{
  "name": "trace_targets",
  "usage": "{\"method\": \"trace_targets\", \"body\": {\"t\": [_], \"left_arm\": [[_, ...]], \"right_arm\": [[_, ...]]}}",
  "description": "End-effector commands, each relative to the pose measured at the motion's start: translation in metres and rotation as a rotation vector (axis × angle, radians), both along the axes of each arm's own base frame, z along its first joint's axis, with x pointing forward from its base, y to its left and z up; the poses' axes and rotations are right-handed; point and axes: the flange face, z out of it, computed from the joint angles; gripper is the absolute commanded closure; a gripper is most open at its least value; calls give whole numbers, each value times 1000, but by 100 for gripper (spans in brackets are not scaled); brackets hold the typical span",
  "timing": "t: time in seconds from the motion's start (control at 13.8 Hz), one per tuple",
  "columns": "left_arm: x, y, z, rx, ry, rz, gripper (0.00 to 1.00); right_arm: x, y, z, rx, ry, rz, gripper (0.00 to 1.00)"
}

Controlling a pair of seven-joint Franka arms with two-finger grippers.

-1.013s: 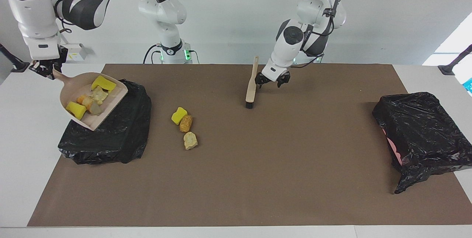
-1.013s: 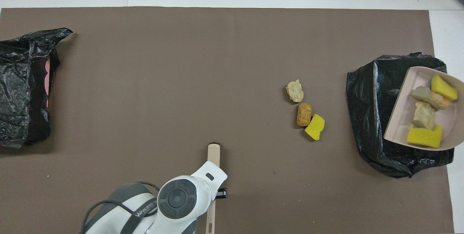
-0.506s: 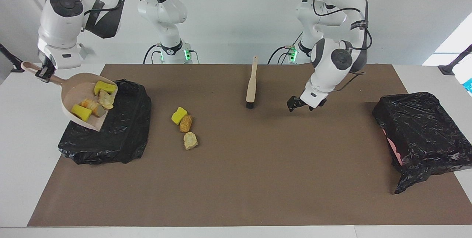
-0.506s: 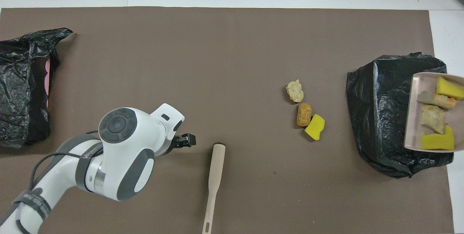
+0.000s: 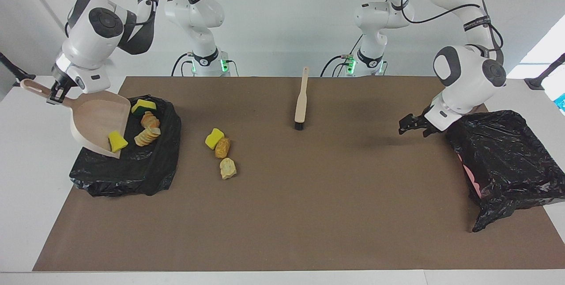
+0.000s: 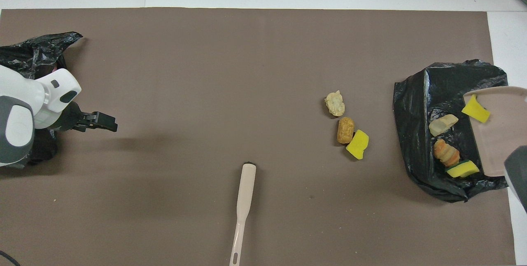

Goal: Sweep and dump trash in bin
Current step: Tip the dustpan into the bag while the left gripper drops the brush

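Observation:
My right gripper (image 5: 55, 94) is shut on the handle of a beige dustpan (image 5: 95, 117), tilted over the black-bagged bin (image 5: 128, 166) at the right arm's end. One yellow sponge (image 5: 117, 141) sits at the pan's lip. A green-backed sponge (image 6: 462, 169), an orange-brown lump (image 6: 446, 153) and a beige lump (image 6: 442, 124) lie on the bag. Three more trash pieces lie on the mat beside the bin: a yellow sponge (image 5: 214, 138), a brown lump (image 5: 223, 147) and a beige lump (image 5: 228, 168). My left gripper (image 5: 407, 125) hangs open and holds nothing.
A wooden brush (image 5: 301, 99) lies on the brown mat (image 5: 309, 214) near the robots, bristles pointing away from them. A second black-bagged bin (image 5: 507, 152) stands at the left arm's end, with the left gripper over the mat just beside it.
The left gripper swung away from the brush to beside the bin at its own end. The right gripper tipped the dustpan, and most of its pieces slid out onto the black bag.

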Motion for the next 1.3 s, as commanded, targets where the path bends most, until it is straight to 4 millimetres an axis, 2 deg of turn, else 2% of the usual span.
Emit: {"method": "trace_targets", "body": {"t": [0.0, 0.29, 0.36, 0.51, 0.65, 0.8, 0.94, 1.01, 1.08, 1.23], "left_arm": [[12, -2, 47, 5, 12, 2, 0], [22, -13, 137, 108, -21, 27, 0], [20, -27, 149, 113, -25, 36, 0], [10, -67, 167, 131, -44, 36, 0], [-1, -70, 181, 159, -32, -17, 0], [-16, -59, 209, 156, -68, -85, 0], [-21, -51, 214, 155, -58, -86, 0], [-25, -53, 222, 154, -76, -83, 0], [-26, -51, 221, 153, -72, -76, 0], [-24, -51, 222, 153, -86, -76, 0]], "right_arm": [[5, 16, 11, -88, 35, 83, 100], [7, 36, 16, -180, 84, 156, 100], [5, 35, 17, -177, 85, 134, 100], [-2, 36, 43, -103, 5, 86, 100], [-10, 45, 66, -22, -18, -27, 100], [-18, 82, 81, -26, -11, -119, 100], [-29, 126, 91, -9, -57, -239, 100], [-34, 150, 88, 18, -90, -290, 100], [-39, 170, 85, 58, -128, -353, 100], [-48, 195, 74, 182, -242, -546, 100]]}}
